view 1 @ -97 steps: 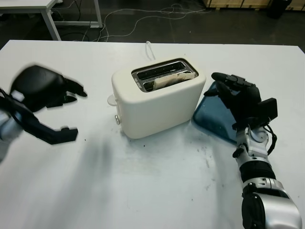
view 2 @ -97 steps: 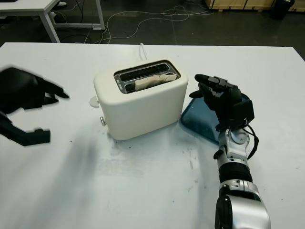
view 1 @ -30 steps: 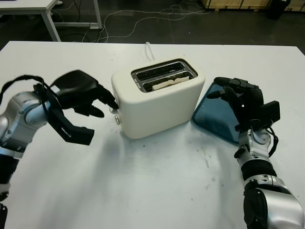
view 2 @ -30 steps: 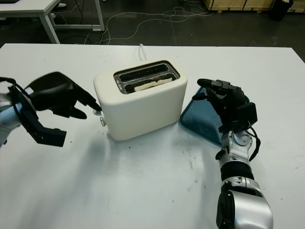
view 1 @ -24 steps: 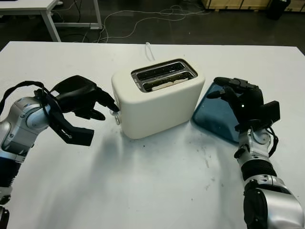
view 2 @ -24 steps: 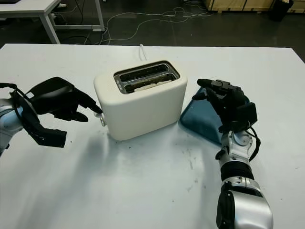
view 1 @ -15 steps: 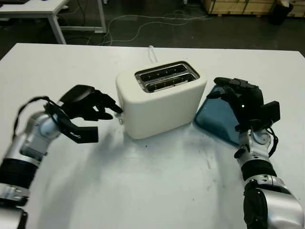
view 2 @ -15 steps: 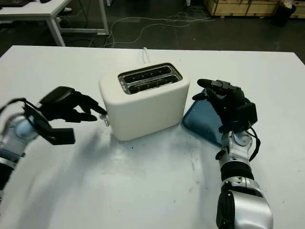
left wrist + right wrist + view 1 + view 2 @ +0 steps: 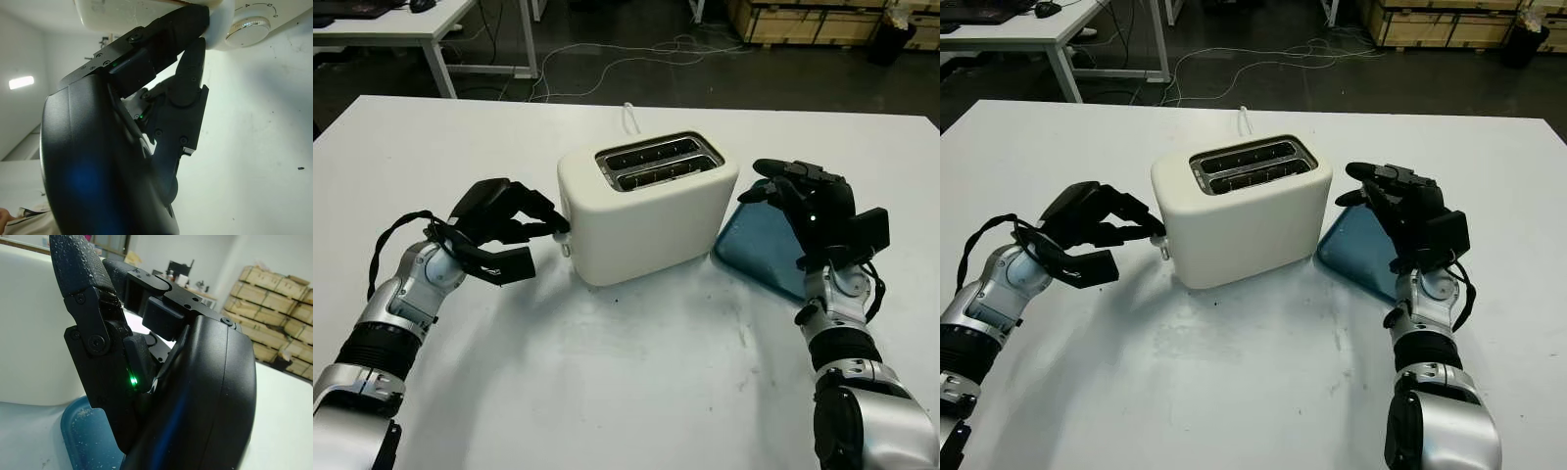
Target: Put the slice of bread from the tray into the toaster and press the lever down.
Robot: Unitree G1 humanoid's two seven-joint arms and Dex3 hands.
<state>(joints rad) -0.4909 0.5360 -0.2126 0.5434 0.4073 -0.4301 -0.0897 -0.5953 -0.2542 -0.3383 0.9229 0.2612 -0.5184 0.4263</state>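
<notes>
The cream toaster (image 9: 646, 211) stands mid-table with its two slots (image 9: 658, 164) facing up; no bread rises above them. My left hand (image 9: 548, 243) is open at the toaster's left end. Its fingertips (image 9: 195, 19) lie on top of the white lever (image 9: 217, 29), which sits low, just above the dial (image 9: 250, 25). The thumb hangs below, apart from the lever. My right hand (image 9: 759, 181) is open and raised over the blue tray (image 9: 754, 245), which lies right of the toaster and carries no bread.
A white cord (image 9: 628, 110) runs from the toaster's back toward the far table edge. Bare white tabletop (image 9: 626, 392) lies in front. Beyond the table are another table (image 9: 382, 15), floor cables and stacked crates (image 9: 803, 15).
The bread that showed in the front slot has sunk out of sight. My left hand has come down at the toaster's end with the lever. The right hand has stayed still.
</notes>
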